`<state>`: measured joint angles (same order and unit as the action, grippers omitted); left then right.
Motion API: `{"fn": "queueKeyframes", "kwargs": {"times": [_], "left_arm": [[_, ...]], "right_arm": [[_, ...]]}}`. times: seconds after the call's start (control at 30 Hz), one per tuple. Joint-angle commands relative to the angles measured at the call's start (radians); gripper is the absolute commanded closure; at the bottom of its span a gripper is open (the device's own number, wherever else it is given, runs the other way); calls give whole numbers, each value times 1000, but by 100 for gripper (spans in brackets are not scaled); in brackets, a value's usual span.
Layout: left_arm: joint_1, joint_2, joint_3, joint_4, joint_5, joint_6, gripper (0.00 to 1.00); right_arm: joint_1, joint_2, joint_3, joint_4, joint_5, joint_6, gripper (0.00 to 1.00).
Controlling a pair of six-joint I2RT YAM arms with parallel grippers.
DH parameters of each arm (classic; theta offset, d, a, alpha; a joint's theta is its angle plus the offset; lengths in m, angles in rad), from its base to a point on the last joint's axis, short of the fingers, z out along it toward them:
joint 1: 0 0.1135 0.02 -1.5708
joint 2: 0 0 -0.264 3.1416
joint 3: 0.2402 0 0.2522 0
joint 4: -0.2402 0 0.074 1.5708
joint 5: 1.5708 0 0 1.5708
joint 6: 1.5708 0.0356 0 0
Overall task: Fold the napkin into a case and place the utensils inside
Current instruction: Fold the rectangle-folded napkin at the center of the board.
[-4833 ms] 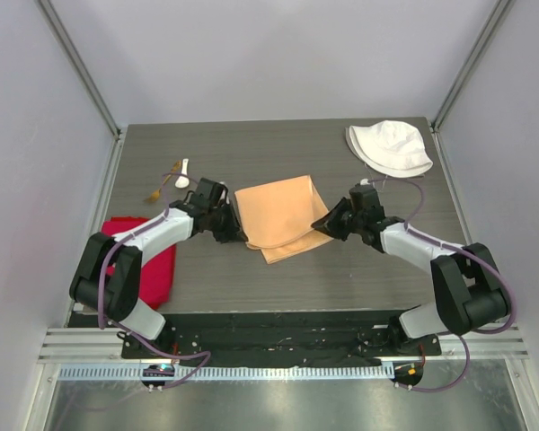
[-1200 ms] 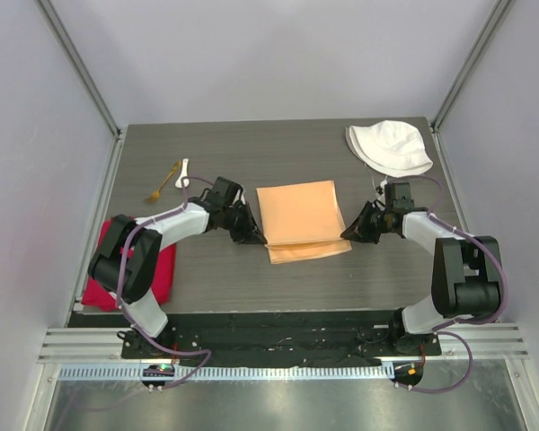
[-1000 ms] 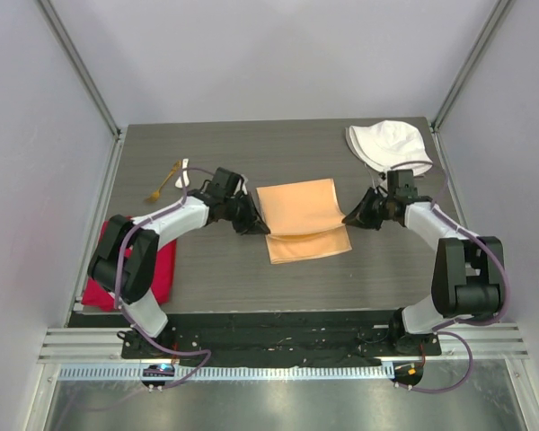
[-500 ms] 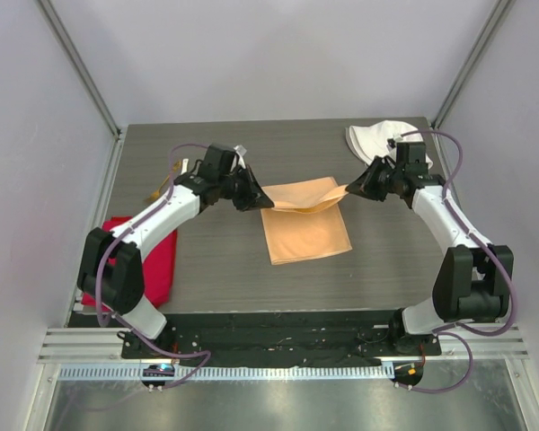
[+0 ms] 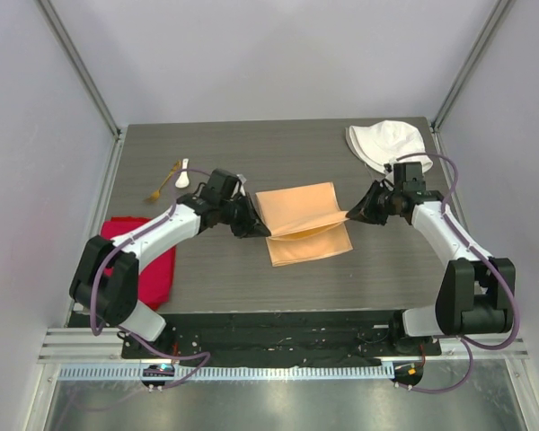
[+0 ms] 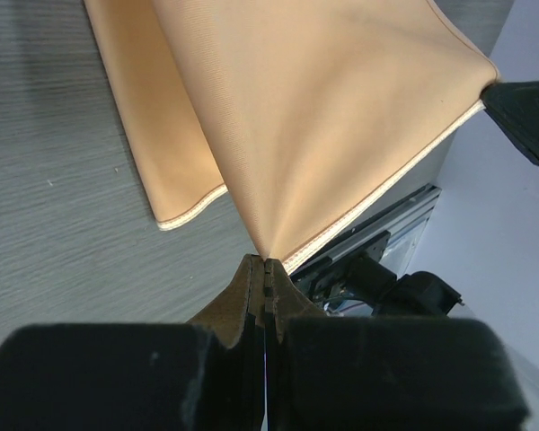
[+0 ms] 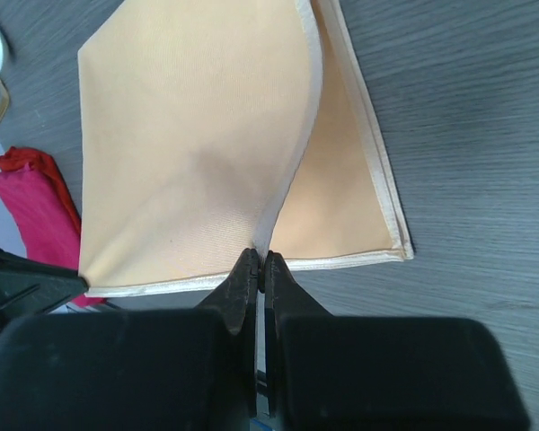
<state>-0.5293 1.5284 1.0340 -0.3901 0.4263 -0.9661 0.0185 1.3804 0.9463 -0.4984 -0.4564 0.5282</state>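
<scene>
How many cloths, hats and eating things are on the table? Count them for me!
Cloths: 2, the peach napkin and the red cloth
Hats: 1, the white hat
Eating things: 2, the white spoon and the gold fork
Total: 5

Cannot see the pinched corners of the napkin (image 5: pixel 298 208) themselves: swallowed between the closed tips of the left gripper (image 6: pixel 265 262) and the right gripper (image 7: pixel 259 256). From above, cannot tell one dark finger from the other on either. Mostly hidden in shade under the raised top layer: the lower layers. Cut off by the top edge of the left wrist view: the napkin's far part; by its right edge: the right gripper's dark fingers. Partly hidden under the left arm: the red cloth (image 5: pixel 160 269), cropped too at the left edge of the right wrist view. Too small from above to show tines: the fork (image 5: pixel 164 184); it and the spoon (image 5: pixel 182 176) are mere slivers at the right wrist view's upper left edge. Overlapped at its near rim by the right arm: the hat (image 5: pixel 386 142).
</scene>
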Motion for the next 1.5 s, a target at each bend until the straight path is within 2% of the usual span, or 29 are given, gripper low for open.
{"fn": "queueKeyframes", "kwargs": {"times": [0.0,0.33,1.47], "left_arm": [[-31,-5,-20,51,-17,-19,100],[-41,82,-129,117,-43,-19,100],[-87,185,-160,161,-61,-28,100]], "right_arm": [[-5,-14,-30,18,45,-31,99],[-5,22,-107,66,56,-37,99],[-6,97,-165,115,139,-54,99]]}}
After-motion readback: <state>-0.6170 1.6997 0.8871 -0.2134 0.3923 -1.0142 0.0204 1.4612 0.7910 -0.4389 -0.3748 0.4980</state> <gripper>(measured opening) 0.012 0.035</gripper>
